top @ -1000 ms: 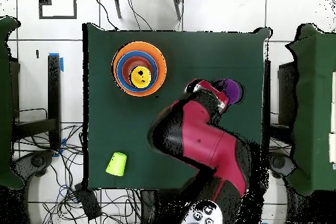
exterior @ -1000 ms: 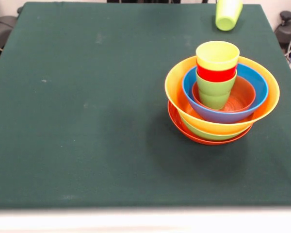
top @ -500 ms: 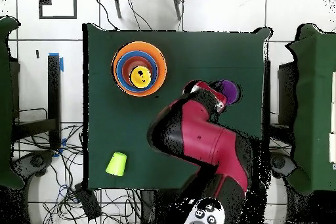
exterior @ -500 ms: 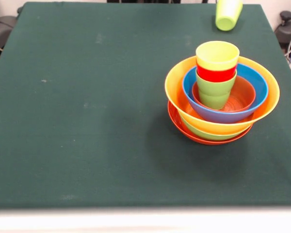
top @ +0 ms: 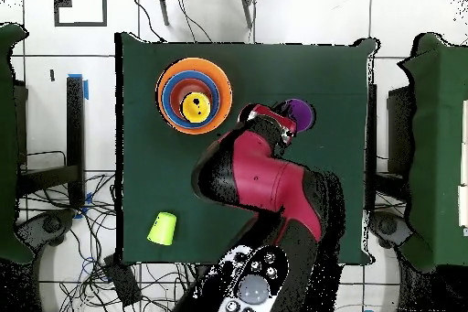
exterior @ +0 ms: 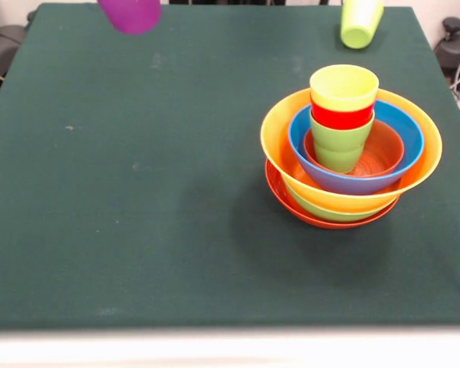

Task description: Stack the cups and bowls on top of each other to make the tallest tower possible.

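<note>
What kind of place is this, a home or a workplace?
Probably a robotics lab, not a home: a red robot arm works at a green cloth table, loose cables lie on the tiled floor, and bright plastic bowls serve as test items.

Green table (exterior: 138, 192): tower (exterior: 351, 157), green cup (exterior: 360, 23).

Overhead: we see arm (top: 260, 185) over table (top: 137, 144).
Purple cup (top: 298, 112) at arm's end; tower (top: 193, 96) & light green cup (top: 162, 228) apart.
</note>
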Controlling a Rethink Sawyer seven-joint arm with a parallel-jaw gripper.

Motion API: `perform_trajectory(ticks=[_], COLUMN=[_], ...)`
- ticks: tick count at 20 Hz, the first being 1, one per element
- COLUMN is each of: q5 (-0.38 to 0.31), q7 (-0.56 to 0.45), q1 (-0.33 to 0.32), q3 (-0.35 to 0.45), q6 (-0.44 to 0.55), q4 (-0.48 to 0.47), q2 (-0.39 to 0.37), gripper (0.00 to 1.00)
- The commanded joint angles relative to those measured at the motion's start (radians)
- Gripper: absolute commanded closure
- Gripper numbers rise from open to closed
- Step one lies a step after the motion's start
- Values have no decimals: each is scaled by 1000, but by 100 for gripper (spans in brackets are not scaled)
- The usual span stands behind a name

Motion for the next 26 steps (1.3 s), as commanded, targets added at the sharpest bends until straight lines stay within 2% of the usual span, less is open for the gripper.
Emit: perform_trajectory(ticks=[1, 7, 10, 22, 26], q5=[-32, 9, 20, 103, 105], q7=[63, 90, 94, 86, 86], q1=[30, 54, 60, 163, 183], q3=[98, 71, 71, 5, -9], q6=[-37, -75, -59, 265, 316], q4=[-63, -112, -128, -198, -205], q2=[131, 224, 235, 158, 139], gripper=[100, 100, 100, 100, 100])
